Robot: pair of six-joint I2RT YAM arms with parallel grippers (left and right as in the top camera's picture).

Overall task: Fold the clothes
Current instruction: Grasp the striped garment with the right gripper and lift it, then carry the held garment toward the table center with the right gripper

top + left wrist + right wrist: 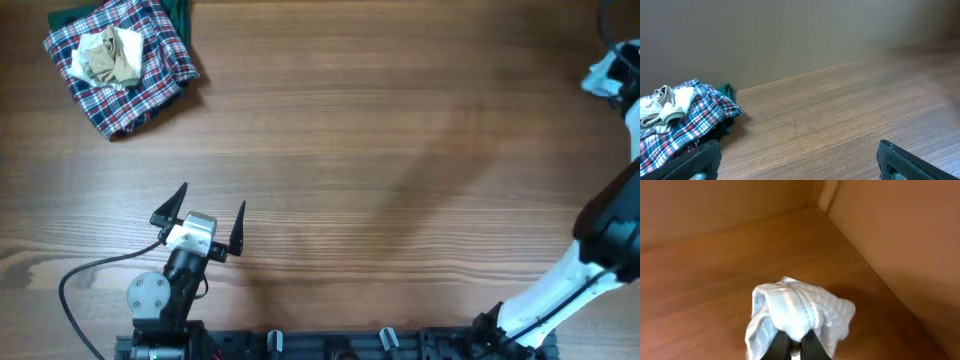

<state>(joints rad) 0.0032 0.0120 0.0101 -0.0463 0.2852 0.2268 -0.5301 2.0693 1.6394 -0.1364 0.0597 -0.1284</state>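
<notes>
Fetching seems the step: the right gripper point(796, 344) pinches the pants point(603, 75) at the overhead view's upper right; the left gripper point(212, 200) stands spread, lower left. Next, I'd judge, they need carrying to the middle of the table point(350, 150) and flattening.

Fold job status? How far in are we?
Done: several clothes folded and stacked at the upper left; the pants are a bunched wad at the far right of the table. In hand: the right gripper is pinched shut on their fabric, while the left gripper is open and empty near the front edge. Left: likely bring them to open wood, spread flat, then fold.
</notes>
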